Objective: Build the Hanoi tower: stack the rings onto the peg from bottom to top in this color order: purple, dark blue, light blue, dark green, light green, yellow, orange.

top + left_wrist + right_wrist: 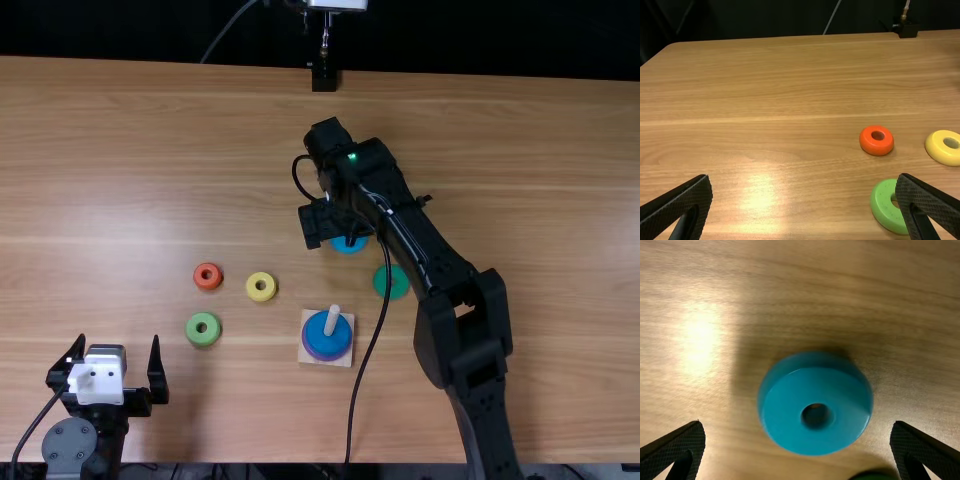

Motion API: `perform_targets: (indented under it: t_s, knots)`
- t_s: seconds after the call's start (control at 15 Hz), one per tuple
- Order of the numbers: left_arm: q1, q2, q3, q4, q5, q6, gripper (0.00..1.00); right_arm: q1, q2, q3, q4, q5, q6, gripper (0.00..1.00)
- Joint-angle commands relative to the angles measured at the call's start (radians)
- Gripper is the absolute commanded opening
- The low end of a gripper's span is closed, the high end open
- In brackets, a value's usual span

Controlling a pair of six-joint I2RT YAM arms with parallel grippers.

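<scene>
Plainly smooth light blue ring [815, 387] – textured fingers [677, 447] apart – right gripper [322, 222], left gripper [117, 345].

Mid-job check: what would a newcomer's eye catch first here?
Most likely the long black right arm, its open hand over the light blue ring. Next, the pale peg toward the near edge, carrying the dark blue ring above the purple one. Then the bright orange ring left of the yellow one.
</scene>
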Motion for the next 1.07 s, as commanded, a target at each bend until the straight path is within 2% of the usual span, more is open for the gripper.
perform_targets:
  t_s: [0.0, 1.0]
  knots:
    - [0.008, -0.011, -0.107, -0.066, -0.004, 0.002, 1.00, -0.034, 0.021, 0.018, -0.001, 0.008, 0.002, 1.00]
    - [0.008, -0.011, -0.107, -0.066, -0.004, 0.002, 1.00, -0.040, 0.071, 0.010, -0.003, -0.001, 0.018, 1.00]
